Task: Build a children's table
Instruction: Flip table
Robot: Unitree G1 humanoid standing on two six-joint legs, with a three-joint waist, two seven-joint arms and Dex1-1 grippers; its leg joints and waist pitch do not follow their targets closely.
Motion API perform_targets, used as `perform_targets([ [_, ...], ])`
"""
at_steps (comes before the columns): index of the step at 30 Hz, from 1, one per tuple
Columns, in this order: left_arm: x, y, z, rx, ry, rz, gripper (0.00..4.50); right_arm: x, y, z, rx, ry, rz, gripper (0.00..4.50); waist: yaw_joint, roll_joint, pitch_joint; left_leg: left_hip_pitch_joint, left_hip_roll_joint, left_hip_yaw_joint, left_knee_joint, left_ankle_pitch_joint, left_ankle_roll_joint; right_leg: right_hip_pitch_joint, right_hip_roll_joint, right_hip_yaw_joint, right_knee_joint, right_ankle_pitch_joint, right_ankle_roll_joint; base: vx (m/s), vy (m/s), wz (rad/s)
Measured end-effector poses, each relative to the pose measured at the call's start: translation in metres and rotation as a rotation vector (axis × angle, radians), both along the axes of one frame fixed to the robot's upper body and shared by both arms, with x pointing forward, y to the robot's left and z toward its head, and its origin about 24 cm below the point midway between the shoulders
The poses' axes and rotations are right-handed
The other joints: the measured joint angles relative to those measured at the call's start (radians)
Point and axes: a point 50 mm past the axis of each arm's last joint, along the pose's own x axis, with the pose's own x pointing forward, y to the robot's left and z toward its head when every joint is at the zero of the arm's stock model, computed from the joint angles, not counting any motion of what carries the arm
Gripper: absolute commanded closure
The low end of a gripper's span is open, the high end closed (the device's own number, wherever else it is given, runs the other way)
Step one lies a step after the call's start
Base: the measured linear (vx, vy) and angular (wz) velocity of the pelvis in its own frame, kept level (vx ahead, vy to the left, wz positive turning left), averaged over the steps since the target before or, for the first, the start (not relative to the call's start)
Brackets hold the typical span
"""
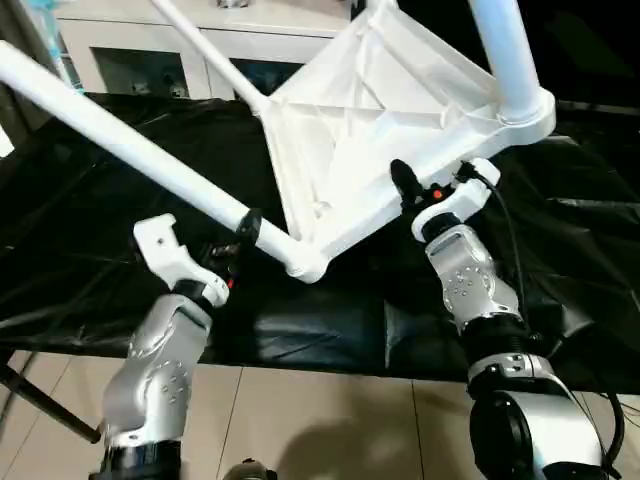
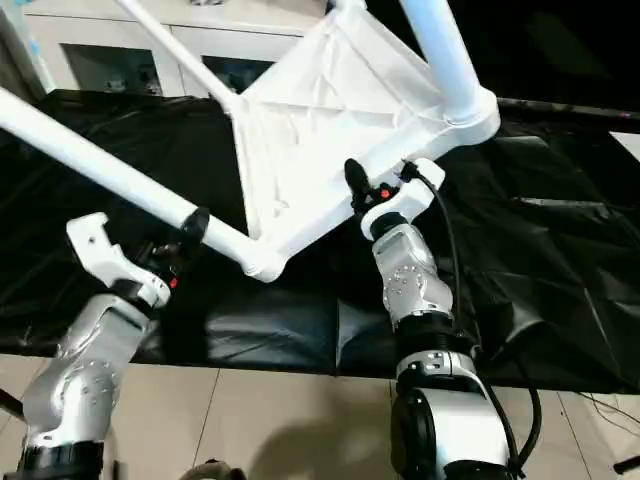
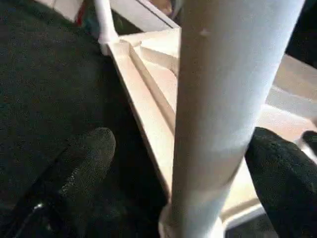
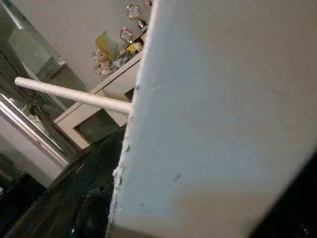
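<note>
A: Where is the tabletop (image 1: 380, 130) right now?

B: It is tilted up on edge over the black-draped bench (image 1: 90, 250), ribbed underside facing the robot, its lowest corner socket (image 1: 305, 262) down near the cloth.

A: And the legs?

B: Three show. One long leg (image 1: 120, 140) runs from that low corner up toward the robot's left. Another leg (image 1: 505, 50) rises from the corner socket on the right. A thinner-looking one (image 1: 205, 50) slants away from the far corner, toward the white cabinet (image 1: 170, 50) behind.

A: What is the left gripper (image 1: 235, 238) doing?

B: It straddles the long leg just above the low socket. In the left wrist view its fingers (image 3: 74, 173) stand spread on either side of the tube, apart from it.

A: The right gripper (image 1: 425, 190)?

B: It is at the tabletop's lower edge, below the right socket. One black finger (image 1: 403, 180) lies against the ribbed side, and the fingers seem to pinch the edge between them.
</note>
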Motion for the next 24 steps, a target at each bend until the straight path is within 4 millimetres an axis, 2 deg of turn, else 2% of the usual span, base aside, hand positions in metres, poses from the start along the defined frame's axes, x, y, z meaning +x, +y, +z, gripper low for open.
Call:
perform_targets([
  [5,-0.024,0.011,-0.028,-0.11,0.148,-0.068,0.0,0.001,-0.017,0.003,-0.008,-0.003,-0.05,2.39,0.007,0.0,0.0,-0.004,0.0,0.0,0.0,0.0,0.0,-0.002,0.0,0.0,0.0,0.0,0.0,0.0,0.0,0.0],
  [8,-0.036,0.012,-0.029,-0.07,0.151,-0.185,0.0,0.001,-0.027,0.006,-0.021,-0.008,-0.096,2.39,0.009,0.0,0.0,-0.008,0.0,0.002,0.0,0.0,0.0,-0.003,0.0,0.002,0.0,0.001,-0.001,0.0,0.0,0.0],
  [12,-0.037,0.009,-0.016,0.068,0.09,-0.295,0.0,0.002,-0.036,0.013,-0.071,-0.026,-0.134,2.39,0.004,0.0,0.0,-0.008,0.0,0.002,0.0,0.0,0.0,-0.004,0.0,0.003,-0.001,0.0,0.0,0.0,0.0,0.0],
  [17,-0.036,0.002,0.01,0.238,-0.027,-0.414,0.0,0.004,-0.05,0.03,-0.19,-0.07,-0.185,2.39,0.0,-0.001,0.0,-0.007,0.0,0.003,0.0,0.0,0.0,-0.003,0.0,0.003,0.0,-0.001,0.002,0.0,0.0,0.0],
  [22,-0.033,-0.025,0.05,0.359,-0.205,-0.578,0.0,0.006,-0.049,0.044,-0.334,-0.109,-0.219,2.41,-0.001,-0.002,0.0,-0.006,0.0,0.003,0.0,0.0,0.0,-0.003,0.0,0.004,0.0,-0.002,0.004,0.0,0.0,0.0],
  [24,-0.033,-0.031,0.06,0.378,-0.248,-0.608,0.0,0.006,-0.046,0.047,-0.369,-0.122,-0.216,2.41,-0.005,-0.002,0.0,-0.005,0.0,0.003,0.0,0.0,0.0,-0.003,0.0,0.004,0.001,-0.002,0.004,0.0,0.0,0.0],
])
